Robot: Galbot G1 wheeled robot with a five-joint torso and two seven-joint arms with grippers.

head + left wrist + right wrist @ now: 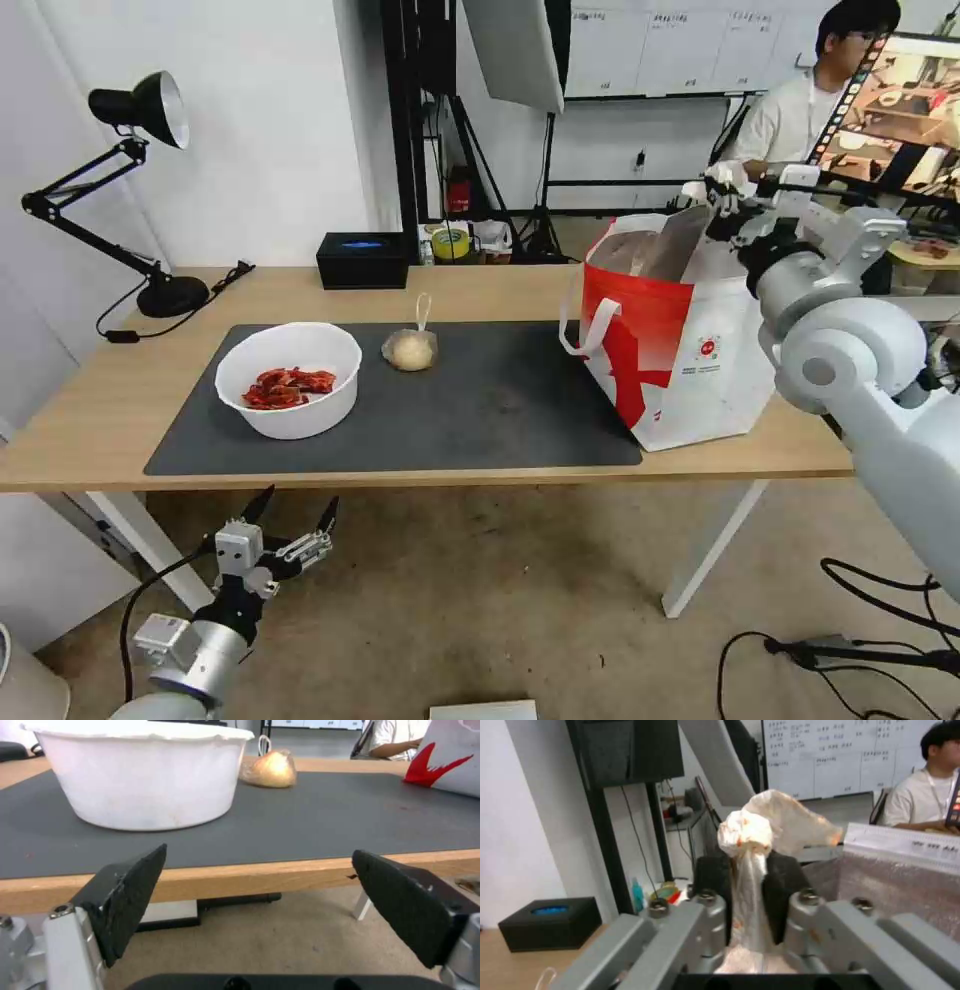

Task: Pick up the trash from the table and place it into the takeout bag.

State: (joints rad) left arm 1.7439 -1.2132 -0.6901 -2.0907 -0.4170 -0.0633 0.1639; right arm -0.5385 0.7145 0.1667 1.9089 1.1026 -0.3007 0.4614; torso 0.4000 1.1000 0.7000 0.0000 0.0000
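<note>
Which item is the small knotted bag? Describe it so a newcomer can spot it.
Start at the dark grey mat on the wooden table. Toward its back edge, just right of the white bowl, sits the small knotted clear bag. It holds a beige lump, whereas the bowl holds red scraps.

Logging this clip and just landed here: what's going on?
The right end effector is shut on a stained plastic bag and is raised at the open top of the takeout bag at the table's right end. The left end effector hangs open in front of the table's front edge, idle. A white bowl with red scraps and a small knotted bag sit on the grey mat, not yet collected.
</note>
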